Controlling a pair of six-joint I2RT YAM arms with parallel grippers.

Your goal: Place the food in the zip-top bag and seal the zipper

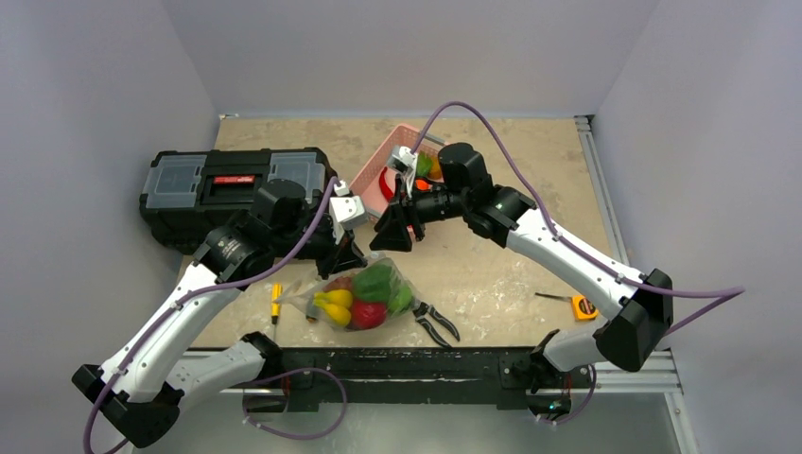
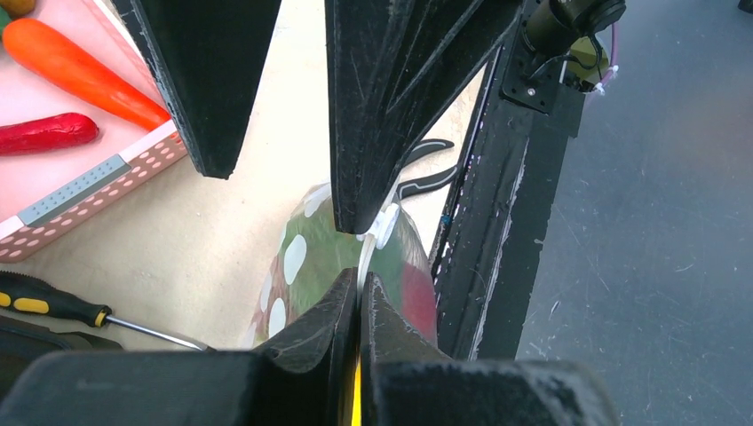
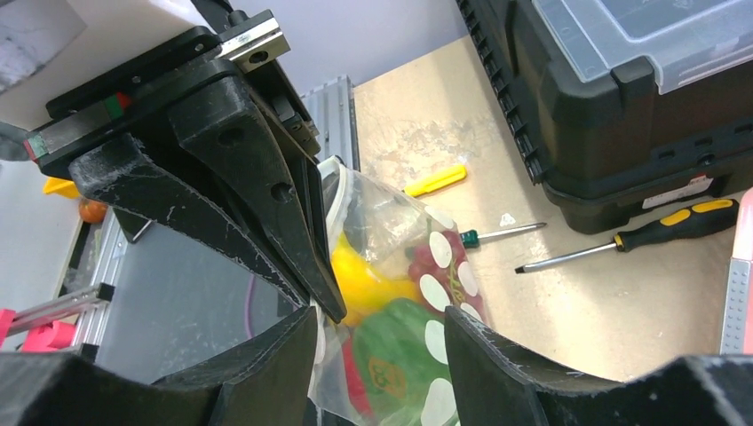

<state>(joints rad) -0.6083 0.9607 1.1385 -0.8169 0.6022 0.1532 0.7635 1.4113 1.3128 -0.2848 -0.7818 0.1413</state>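
The clear zip-top bag (image 1: 364,298) sits near the table's front edge, holding a yellow banana (image 3: 364,284), a green pepper (image 3: 400,355), a red fruit (image 1: 367,315) and a maroon fruit (image 3: 424,262). My left gripper (image 2: 360,282) is shut on the pale zipper strip (image 2: 366,257) at the bag's top; it also shows in the top view (image 1: 345,260). My right gripper (image 3: 382,355) is open and straddles the bag's top right beside the left gripper, one finger (image 3: 266,373) against the rim. In the top view the right gripper (image 1: 392,241) is just right of the left one.
A pink basket (image 1: 397,165) behind the grippers holds a carrot (image 2: 80,71) and a red chili (image 2: 44,133). A black toolbox (image 1: 236,189) stands at the left. Screwdrivers (image 3: 657,226) (image 1: 276,301), pliers (image 1: 435,322) and a small orange tool (image 1: 584,305) lie around.
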